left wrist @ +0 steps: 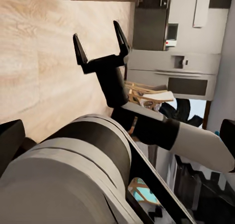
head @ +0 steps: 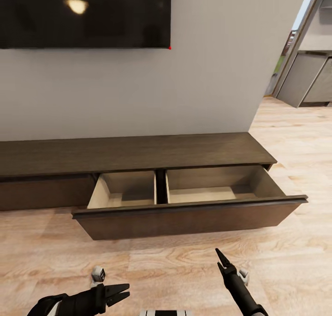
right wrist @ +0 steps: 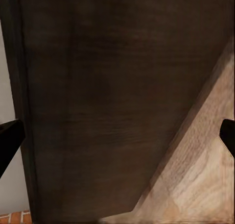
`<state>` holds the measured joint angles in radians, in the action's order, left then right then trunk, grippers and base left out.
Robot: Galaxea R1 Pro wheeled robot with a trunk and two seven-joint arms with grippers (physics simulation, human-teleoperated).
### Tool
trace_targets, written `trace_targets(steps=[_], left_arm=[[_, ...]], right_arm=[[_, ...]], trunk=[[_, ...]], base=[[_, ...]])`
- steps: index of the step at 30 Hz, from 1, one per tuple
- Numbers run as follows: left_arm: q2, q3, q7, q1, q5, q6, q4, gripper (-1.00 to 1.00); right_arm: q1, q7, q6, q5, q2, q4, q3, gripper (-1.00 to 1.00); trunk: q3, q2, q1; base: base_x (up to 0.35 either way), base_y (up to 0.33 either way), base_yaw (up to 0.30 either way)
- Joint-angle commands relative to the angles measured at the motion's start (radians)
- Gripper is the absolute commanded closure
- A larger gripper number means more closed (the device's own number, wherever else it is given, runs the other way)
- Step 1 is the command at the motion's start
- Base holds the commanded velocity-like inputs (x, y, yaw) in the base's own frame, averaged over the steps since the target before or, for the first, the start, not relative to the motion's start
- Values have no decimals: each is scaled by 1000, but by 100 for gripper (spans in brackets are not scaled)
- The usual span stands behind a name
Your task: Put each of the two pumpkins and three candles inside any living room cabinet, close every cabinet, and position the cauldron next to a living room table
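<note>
Both jaws empty before the open cabinet drawer.
My left gripper (head: 121, 294) and right gripper (head: 222, 259) hang spread above the floor; the cabinet (head: 138, 152) runs lengthwise along the wall, drawer (head: 184, 214) pulled toward me. To close it, I'd push the front squarely.

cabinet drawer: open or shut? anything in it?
Open. The cabinet drawer is pulled out over the floor, showing both pale compartments. What shows of them is empty; the front panel hides the near part.
</note>
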<state>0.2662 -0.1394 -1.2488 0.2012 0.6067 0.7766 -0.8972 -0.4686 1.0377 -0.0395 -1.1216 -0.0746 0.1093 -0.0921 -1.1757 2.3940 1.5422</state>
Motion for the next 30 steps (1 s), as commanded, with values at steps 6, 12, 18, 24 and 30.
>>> trace_targets(steps=[6,12,18,24,30], left_arm=[[-1,-1,94,7,12,33,3,-100],[0,-1,110,7,7,62,1,-100],[1,-2,112,9,8,64,2,-100],[3,1,112,9,8,64,3,-100],[6,2,112,9,8,64,3,-100]], right_arm=[[0,-13,-36,108,1,1,-9,-100],[0,-25,-50,174,0,2,-8,-100],[0,-26,-44,227,1,3,-8,-100],[-1,-23,-43,232,1,3,-9,-100],[0,-24,-44,238,1,4,-8,-100]], trunk=[[18,-42,-23],[37,-84,-46],[56,-126,-69],[75,-168,-92],[93,-210,-115]], base=[[0,0,0],[0,0,0],[-24,0,0],[-146,0,0],[-13,0,0]])
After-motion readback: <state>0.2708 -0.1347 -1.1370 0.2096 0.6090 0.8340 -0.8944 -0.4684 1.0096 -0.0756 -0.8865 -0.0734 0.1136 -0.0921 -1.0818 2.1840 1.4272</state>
